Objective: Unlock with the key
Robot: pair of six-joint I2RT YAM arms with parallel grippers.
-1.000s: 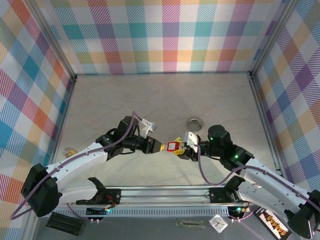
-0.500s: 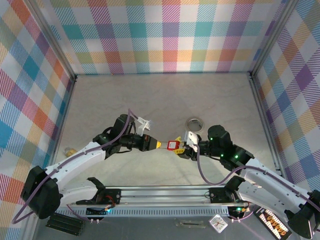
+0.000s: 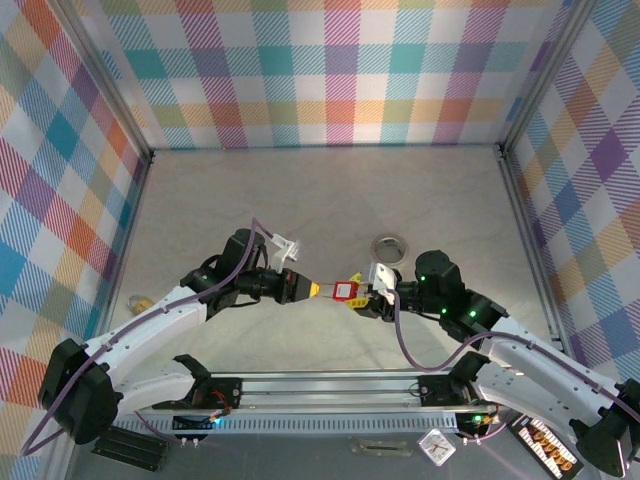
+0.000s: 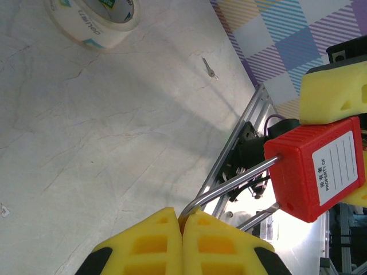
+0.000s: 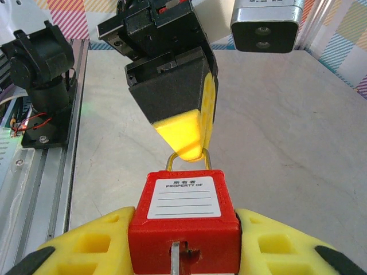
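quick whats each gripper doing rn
Left gripper: closed on the shackle.
Right gripper: holding the red padlock.

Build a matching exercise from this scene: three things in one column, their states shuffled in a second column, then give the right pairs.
Column one
1. left pincer
2. right pincer
3. tape roll

Column two
A. lies flat on the table
B. shut on the metal shackle
C. clamped on the red padlock body

Pairs: 1-B; 2-C; 3-A
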